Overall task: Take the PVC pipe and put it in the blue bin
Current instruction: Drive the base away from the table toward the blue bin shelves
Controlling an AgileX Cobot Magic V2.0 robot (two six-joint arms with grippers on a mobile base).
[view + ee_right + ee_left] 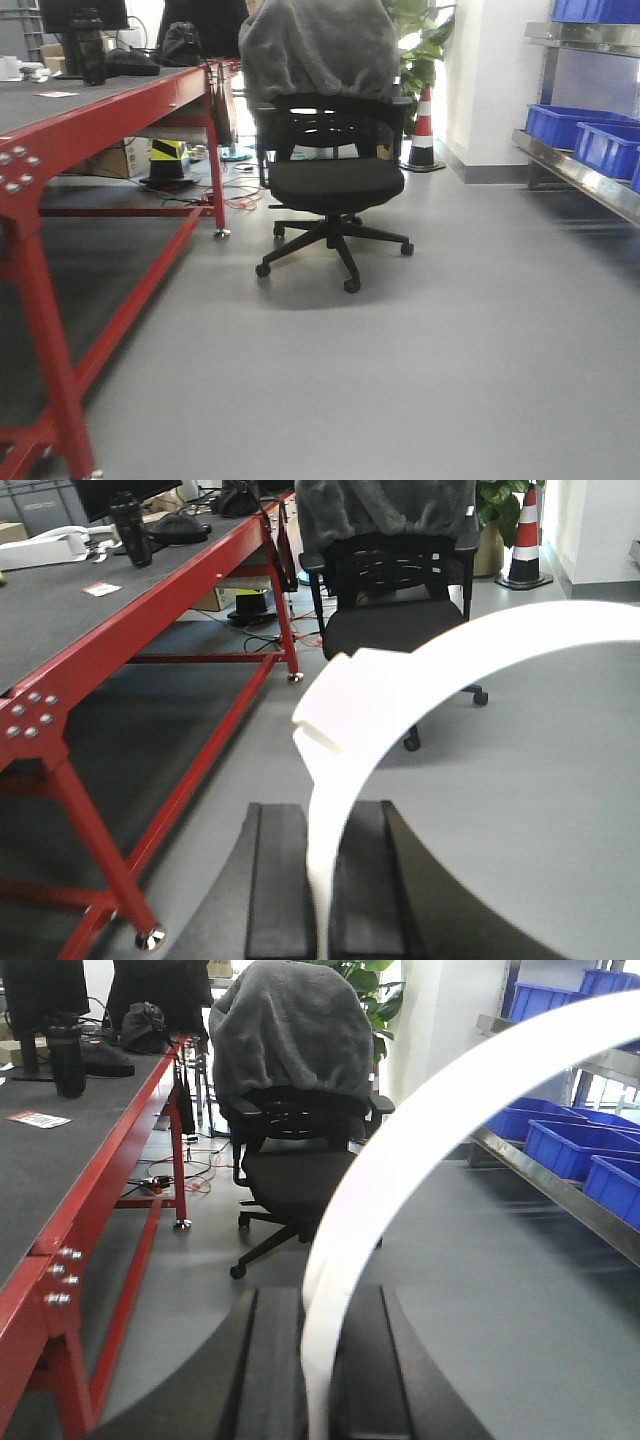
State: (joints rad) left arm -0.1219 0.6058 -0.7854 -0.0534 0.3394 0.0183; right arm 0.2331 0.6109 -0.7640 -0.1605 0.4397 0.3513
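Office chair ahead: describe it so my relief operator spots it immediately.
Find the red workbench on the left; right of it, on the grey floor, stands a black swivel chair on castors. A grey blanket draped over its backrest sets it apart from the striped cone behind.

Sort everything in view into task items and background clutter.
Job: white curved pipe in the left jaws; white pipe with coupling in the right jaws; blue bins on the shelf.
Lying about: office chair, grey cover over it, red workbench, traffic cone, plant, black bottle.
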